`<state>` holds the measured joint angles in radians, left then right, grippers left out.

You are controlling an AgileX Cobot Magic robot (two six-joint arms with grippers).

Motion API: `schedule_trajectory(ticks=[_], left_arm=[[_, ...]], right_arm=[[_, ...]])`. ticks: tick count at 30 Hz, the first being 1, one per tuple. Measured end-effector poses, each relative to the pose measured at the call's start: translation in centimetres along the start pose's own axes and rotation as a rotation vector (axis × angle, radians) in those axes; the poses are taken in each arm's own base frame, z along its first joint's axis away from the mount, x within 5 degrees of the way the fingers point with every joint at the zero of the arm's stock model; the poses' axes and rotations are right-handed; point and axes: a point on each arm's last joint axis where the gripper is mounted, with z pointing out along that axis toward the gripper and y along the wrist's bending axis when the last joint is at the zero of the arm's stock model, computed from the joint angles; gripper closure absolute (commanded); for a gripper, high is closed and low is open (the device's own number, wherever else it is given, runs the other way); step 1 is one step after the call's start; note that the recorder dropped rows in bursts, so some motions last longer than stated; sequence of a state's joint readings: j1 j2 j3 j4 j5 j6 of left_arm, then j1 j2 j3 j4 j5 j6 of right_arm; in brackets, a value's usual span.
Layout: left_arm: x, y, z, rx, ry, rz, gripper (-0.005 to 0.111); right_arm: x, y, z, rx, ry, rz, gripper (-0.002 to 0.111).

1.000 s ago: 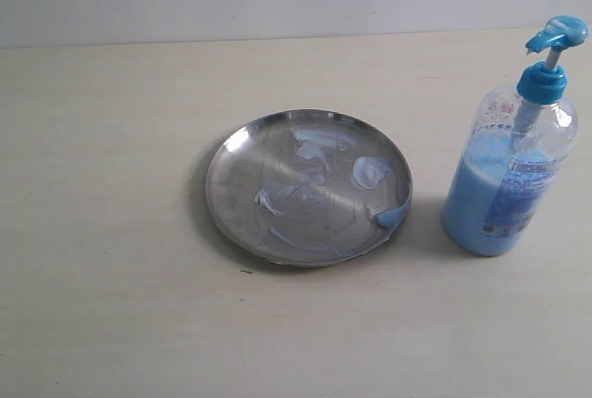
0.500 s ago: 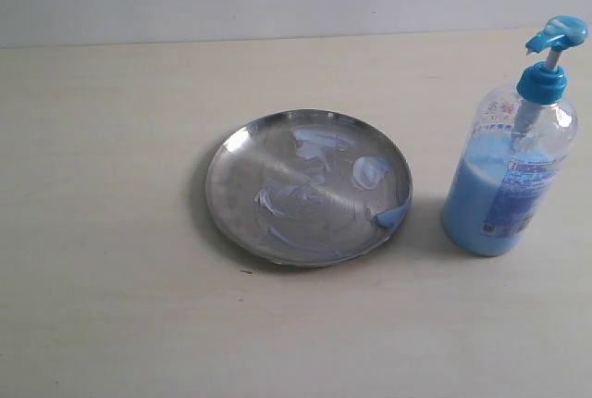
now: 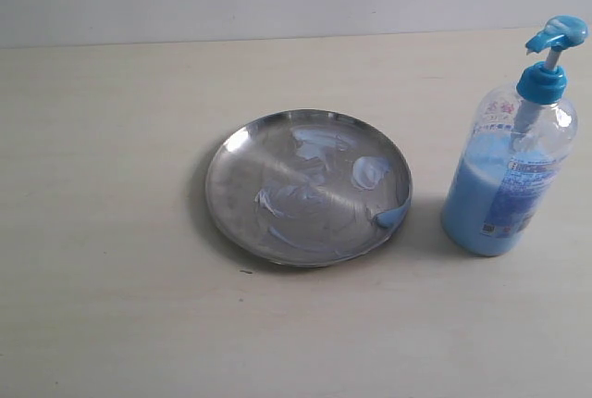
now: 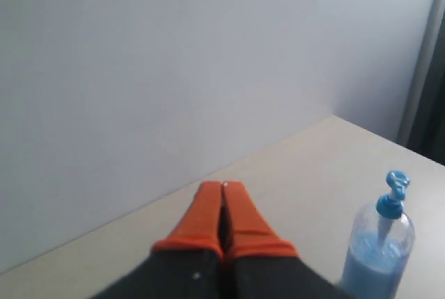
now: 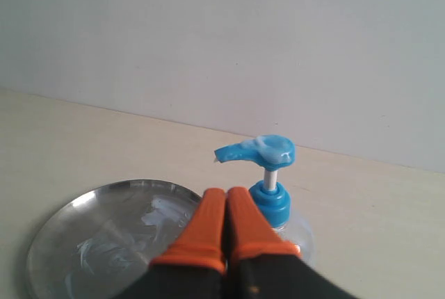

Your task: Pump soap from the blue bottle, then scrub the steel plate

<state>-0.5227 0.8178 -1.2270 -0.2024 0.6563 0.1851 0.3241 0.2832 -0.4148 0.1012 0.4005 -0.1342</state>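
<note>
Neither arm reaches into my exterior view, so I read their poses from the wrist cameras.

Left gripper (image 4: 222, 189): orange fingers pressed flat together with nothing between them. It is aimed toward the pale wall (image 4: 174, 55), with the blue bottle (image 3: 507, 176) off to one side.

Right gripper (image 5: 226, 193): also closed on itself and empty. It points at the bottle's pump head and stops short of it, no contact.

The bottle stands upright at the right of the exterior view. It is just beside the steel plate (image 3: 239, 196) and apart from it. The plate lies flat near the middle of the table (image 3: 111, 259). Soap (image 3: 370, 172) sits as a pale blob near the bottle-side rim, with smears across the middle.

Hidden or cut off:
- The right fingers cover most of the bottle's body in that wrist view, and the frame edge clips the plate.
- The left wrist view cuts off the bottle's base.
- The label print is too small to read.

The plate shows in the exterior and right wrist views. Both views show a whitish smear on top of the pump head.
</note>
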Motion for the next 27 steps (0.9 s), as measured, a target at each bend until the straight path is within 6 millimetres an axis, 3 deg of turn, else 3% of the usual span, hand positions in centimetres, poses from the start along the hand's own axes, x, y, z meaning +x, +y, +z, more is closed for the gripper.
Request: schedule_trajectory(ticks=[8,15,27], left_arm=[[2.2,1.1,-0.9,-0.143,-0.137,-0.027,0.107],[6.0,1.5,-1.2,-0.193,-0.205,-0.003,0.107],[12.4,2.7,-2.7,-0.355,-0.171,-0.025,0.107]], right_arm=[[0.0,0.0,0.0,0.0,0.0,0.0,0.108],[0.0,0.0,0.0,0.0,0.0,0.0,0.108],[0.0,0.0,0.0,0.0,0.0,0.0,0.108]])
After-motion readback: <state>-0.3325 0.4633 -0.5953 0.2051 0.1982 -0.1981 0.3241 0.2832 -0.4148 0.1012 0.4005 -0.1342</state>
